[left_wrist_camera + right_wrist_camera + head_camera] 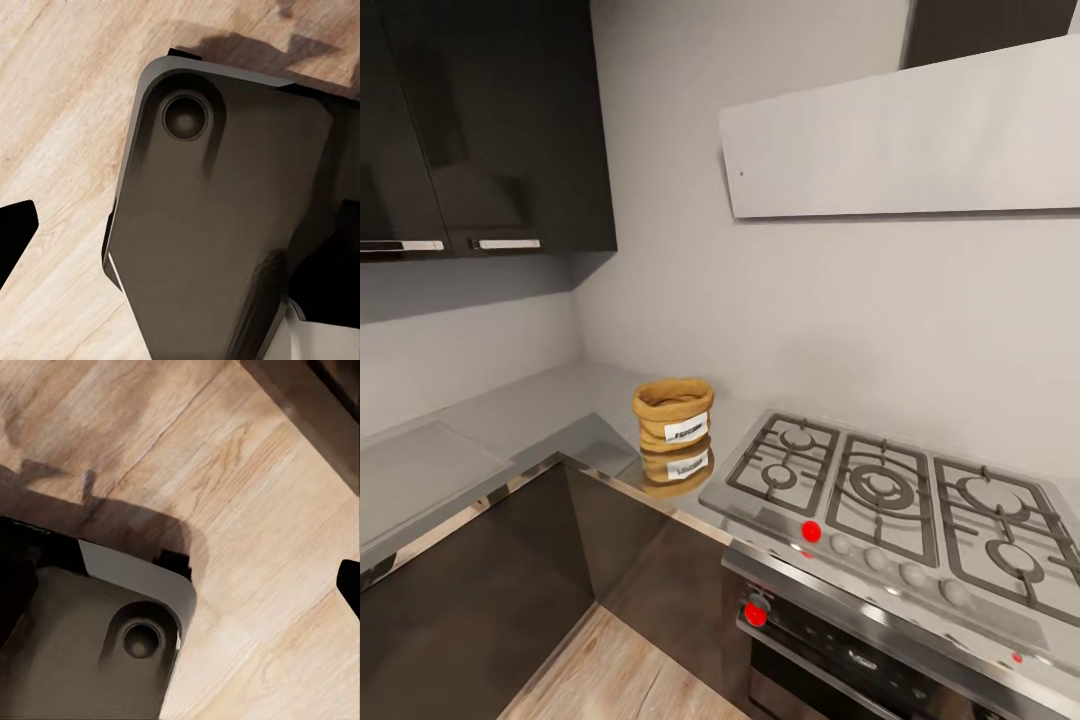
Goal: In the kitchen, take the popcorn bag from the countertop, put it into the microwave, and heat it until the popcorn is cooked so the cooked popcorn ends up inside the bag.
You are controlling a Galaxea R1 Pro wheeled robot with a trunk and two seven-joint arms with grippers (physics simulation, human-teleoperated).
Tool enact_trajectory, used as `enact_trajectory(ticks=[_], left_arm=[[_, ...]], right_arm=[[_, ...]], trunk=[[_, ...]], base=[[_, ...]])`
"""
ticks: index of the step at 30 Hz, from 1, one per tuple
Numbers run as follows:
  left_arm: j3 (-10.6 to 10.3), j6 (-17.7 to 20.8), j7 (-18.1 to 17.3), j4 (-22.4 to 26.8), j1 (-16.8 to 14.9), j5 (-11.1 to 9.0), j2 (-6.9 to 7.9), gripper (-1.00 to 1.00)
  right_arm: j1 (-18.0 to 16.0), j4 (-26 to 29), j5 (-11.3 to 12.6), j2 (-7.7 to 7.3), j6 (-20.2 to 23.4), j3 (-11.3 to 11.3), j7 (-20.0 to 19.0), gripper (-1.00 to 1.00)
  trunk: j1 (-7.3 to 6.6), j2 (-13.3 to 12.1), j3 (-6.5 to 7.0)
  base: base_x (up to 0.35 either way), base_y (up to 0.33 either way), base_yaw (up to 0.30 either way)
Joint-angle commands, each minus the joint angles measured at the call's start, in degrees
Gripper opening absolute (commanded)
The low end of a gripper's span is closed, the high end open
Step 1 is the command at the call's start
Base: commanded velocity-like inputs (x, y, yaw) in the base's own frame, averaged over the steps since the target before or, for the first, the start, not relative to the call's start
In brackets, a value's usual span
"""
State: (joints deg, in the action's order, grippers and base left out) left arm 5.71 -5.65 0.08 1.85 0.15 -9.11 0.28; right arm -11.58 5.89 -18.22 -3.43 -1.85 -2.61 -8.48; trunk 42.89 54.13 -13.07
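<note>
Task barely begun, by my reading: the popcorn bag [673, 415] sits untouched on the countertop [510, 420], so pickup, loading and heating all remain. Head view, left to right: dark upper cabinets [480, 130] at the left, with the L-shaped grey worktop running below them toward the inner corner; the bag stands upright past that corner, near the countertop's front edge, its reflection showing on the glossy surface beneath it, white label facing out. Just beside it to the right lies the steel gas hob [900, 500], burner grates in a row, red-lit knobs along its front, oven front [830, 650] under it. A pale range hood [900, 130] hangs on the wall above. Left wrist view looks down at pale wooden floor [60, 112] and a dark rounded panel of the robot's own base [217, 225]; a black tip [16, 232] intrudes at the frame edge, likely one finger, jaw spacing cannot be told. Right wrist view: same floor, same kind of base panel, another black tip [349, 585] at the edge; open or closed not readable either. Both arms seem to hang low beside the base, well apart from the bag, nothing between the fingers that I can see.
</note>
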Motion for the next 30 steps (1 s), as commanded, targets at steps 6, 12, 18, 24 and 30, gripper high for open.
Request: enact_trajectory(ticks=[6, 12, 18, 24, 30], left_arm=[[0.4, -0.07, 0.01, 0.09, 0.02, -0.03, -0.01, 1.0], [0.36, -0.07, 0.01, 0.09, 0.02, 0.03, -0.01, 1.0], [0.36, 0.11, 0.01, 0.06, 0.02, 0.05, -0.01, 1.0], [0.36, 0.11, 0.01, 0.01, 0.02, 0.05, -0.02, 1.0], [0.36, 0.11, 0.01, 0.0, 0.02, 0.05, -0.01, 1.0]], right_arm=[[-0.02, 24.92, -3.33, 4.9, 21.46, -0.03, -3.18, 1.0], [-0.02, 49.92, -3.44, 5.47, 40.91, 8.06, -11.57, 1.0], [0.23, 67.82, -3.18, 10.42, 58.29, 14.45, -12.86, 1.0], [-3.36, 71.55, -2.93, 13.42, 61.85, 15.11, -13.02, 1.0], [-19.11, 73.07, -2.77, 13.42, 61.85, 14.79, -13.17, 1.0]], trunk=[[0.01, 0.05, -0.07], [0.01, 0.05, -0.07], [0.01, 0.05, -0.07], [0.01, 0.05, -0.07], [0.01, 0.05, -0.07]], base=[[0.0, 0.0, 0.0], [0.0, 0.0, 0.0], [0.0, 0.0, 0.0], [0.0, 0.0, 0.0], [0.0, 0.0, 0.0]])
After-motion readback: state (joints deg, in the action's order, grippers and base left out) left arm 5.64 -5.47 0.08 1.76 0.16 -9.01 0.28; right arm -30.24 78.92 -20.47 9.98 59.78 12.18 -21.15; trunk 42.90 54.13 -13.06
